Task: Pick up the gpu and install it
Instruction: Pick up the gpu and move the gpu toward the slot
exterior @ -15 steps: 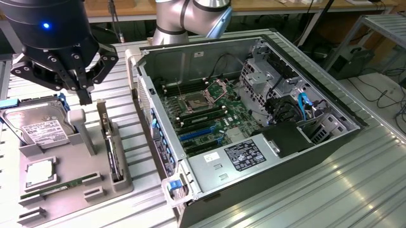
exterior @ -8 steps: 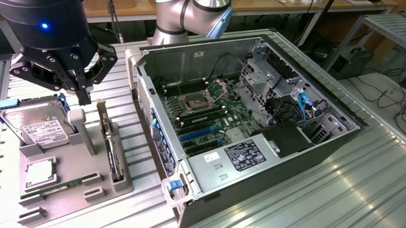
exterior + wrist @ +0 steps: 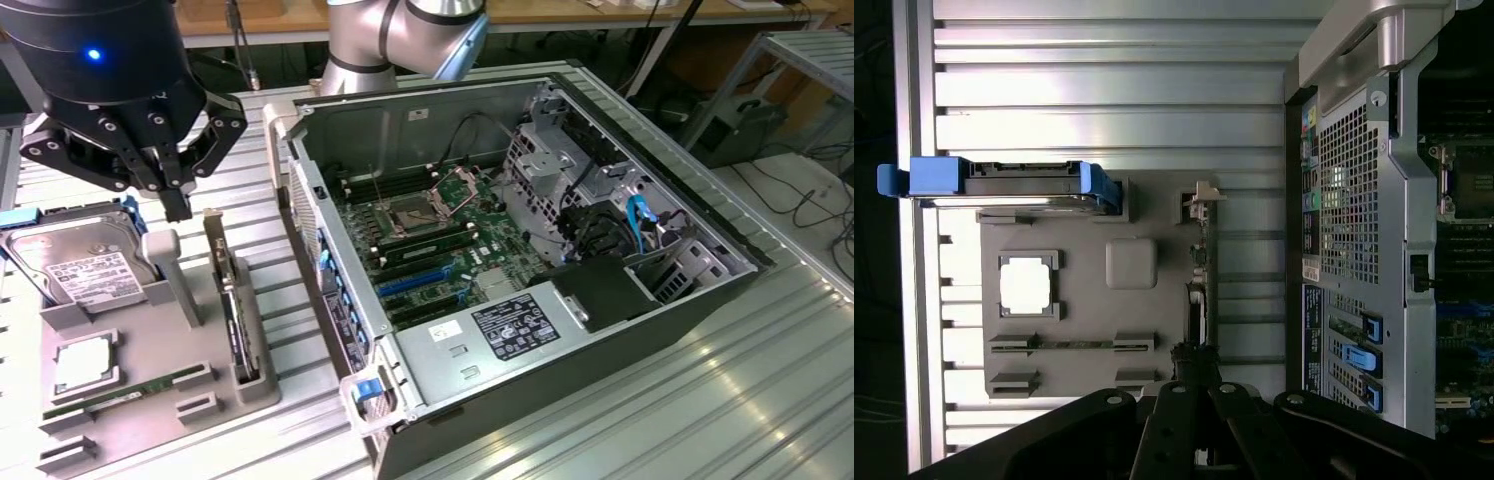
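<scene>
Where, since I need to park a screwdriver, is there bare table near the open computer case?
Bare ribbed table lies beside the case at the exterior view's lower right. The strip between case and grey holder is narrow. The holder is crowded: hard drive, gpu, gripper above.

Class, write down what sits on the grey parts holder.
A hard drive, a processor, a memory stick and the gpu on edge; the gpu's lower edge is hidden inside the holder.

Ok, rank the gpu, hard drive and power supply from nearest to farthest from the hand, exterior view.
1. gpu, on edge in the tray, just by the hand.
2. hard drive, on the tray, exterior view's left.
3. power supply, inside the case, exterior view's right.
</scene>
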Robot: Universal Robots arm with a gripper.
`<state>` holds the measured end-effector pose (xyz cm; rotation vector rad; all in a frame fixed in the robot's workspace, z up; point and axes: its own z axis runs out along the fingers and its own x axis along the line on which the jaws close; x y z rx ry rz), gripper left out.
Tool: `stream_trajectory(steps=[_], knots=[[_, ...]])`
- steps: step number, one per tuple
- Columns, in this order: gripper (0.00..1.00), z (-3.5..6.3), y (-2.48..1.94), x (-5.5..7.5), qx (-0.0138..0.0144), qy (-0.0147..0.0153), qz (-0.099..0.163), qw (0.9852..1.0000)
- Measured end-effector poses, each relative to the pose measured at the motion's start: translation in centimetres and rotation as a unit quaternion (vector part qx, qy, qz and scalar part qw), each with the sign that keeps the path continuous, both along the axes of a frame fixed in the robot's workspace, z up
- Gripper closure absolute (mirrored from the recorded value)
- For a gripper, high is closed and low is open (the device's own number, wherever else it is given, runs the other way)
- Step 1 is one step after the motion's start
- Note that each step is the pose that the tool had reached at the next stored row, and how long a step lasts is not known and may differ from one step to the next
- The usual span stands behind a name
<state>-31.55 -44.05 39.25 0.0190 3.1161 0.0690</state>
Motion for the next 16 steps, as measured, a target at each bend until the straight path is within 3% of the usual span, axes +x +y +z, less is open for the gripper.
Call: stream_trajectory(steps=[1, 4, 7, 8, 9, 11, 12, 16], knots=[[0.89, 0.0, 0.0, 0.0, 0.0, 0.0, 0.0, 1.0], [0.71, 0.0, 0.0, 0.0, 0.0, 0.0, 0.0, 1.0], [0.64, 0.0, 0.0, 0.0, 0.0, 0.0, 0.0, 1.0], [0.52, 0.0, 0.0, 0.0, 0.0, 0.0, 0.0, 1.0], [0.46, -0.01, 0.06, -0.01, -0.0024, 0.0, 0.0, 1.0], [0.46, -0.07, 0.13, 0.04, -0.0115, 0.0003, 0.002, 0.9999], [0.46, -0.18, 0.14, 0.07, -0.0129, 0.0006, 0.004, 0.9999], [0.46, -0.54, 0.15, 0.15, -0.0132, 0.0007, 0.004, 0.9999]])
